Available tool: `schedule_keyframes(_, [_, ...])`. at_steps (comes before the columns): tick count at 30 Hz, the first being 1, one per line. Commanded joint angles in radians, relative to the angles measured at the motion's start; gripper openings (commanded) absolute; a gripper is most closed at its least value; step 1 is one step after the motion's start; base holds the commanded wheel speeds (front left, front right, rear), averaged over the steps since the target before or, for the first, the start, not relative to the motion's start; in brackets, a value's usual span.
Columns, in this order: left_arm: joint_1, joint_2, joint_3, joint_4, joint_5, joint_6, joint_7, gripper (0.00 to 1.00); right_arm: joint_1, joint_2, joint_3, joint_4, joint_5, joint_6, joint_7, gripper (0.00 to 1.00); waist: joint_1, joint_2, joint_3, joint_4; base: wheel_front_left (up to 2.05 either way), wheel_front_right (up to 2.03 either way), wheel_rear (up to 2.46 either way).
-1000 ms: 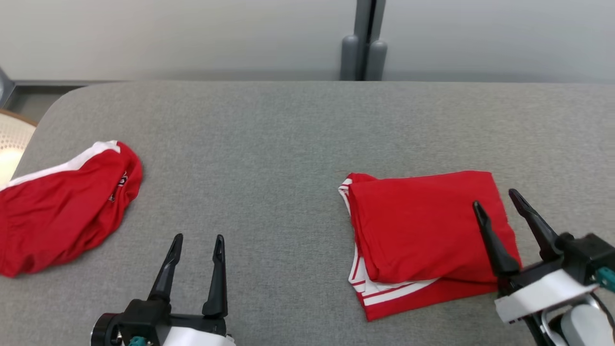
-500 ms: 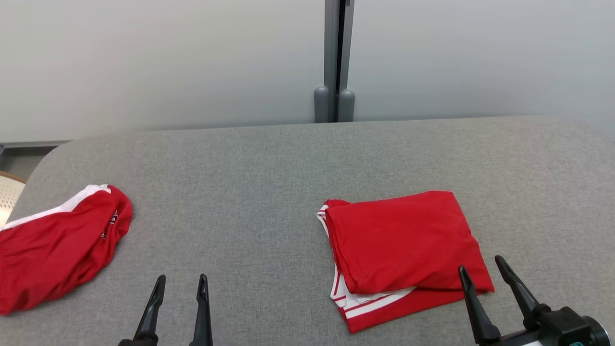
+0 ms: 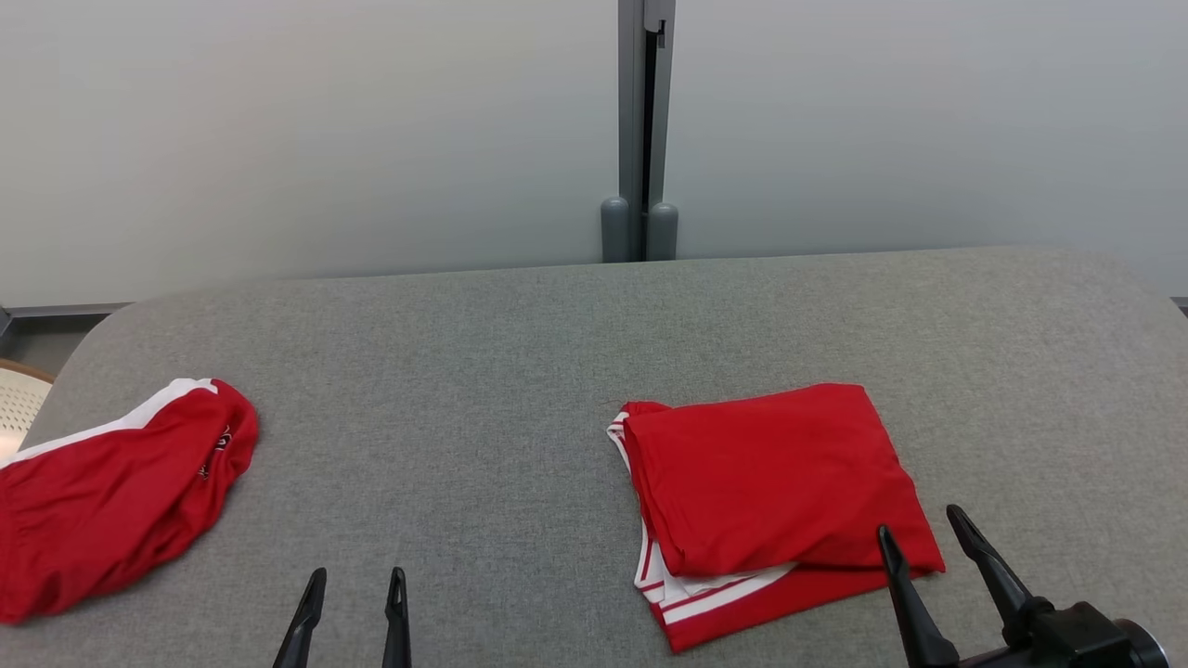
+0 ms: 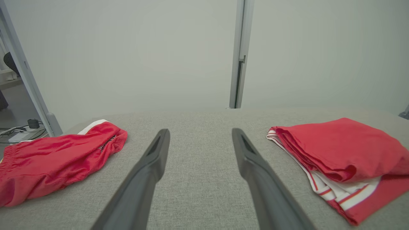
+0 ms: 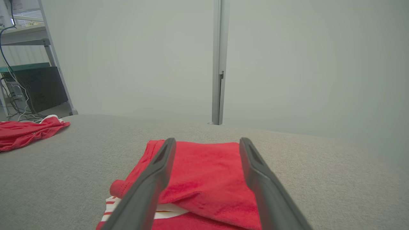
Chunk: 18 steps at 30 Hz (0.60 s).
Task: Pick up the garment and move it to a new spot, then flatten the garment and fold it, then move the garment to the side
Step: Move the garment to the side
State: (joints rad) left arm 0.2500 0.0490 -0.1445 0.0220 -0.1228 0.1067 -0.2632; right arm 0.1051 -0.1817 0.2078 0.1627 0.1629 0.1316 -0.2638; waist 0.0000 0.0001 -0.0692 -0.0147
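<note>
loose garment: a red piece with a white band, lying crumpled at the left end of the bench and cut by the edge of the head view.
left tool: low in the head view, right of the loose garment and well apart from it. Its two dark fingers stand wide apart and hold nothing, and the left wrist view has grey bench cloth between them.
post: a grey upright against the pale wall behind the bench, about mid-picture.
folded garment: red with white-and-red striped trim, folded to a rough square and lying flat on the bench right of centre, well apart from the loose garment. Striped layers peek out along its left and near edges.
right tool: at the lower right, fingers spread wide and gripping nothing. Its tips are at the near right corner of the folded garment. They do not touch the cloth.
</note>
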Motion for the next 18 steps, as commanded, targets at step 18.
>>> schedule_keyframes(18, [0.002, 0.003, 0.006, 0.027, 0.000, 0.007, -0.002, 1.00, 0.007, 0.007, 0.002, -0.002, 0.000, -0.002, -0.001, 1.00, 0.0000, -0.0001, -0.004, 0.006, 0.00, 0.00, 0.00])
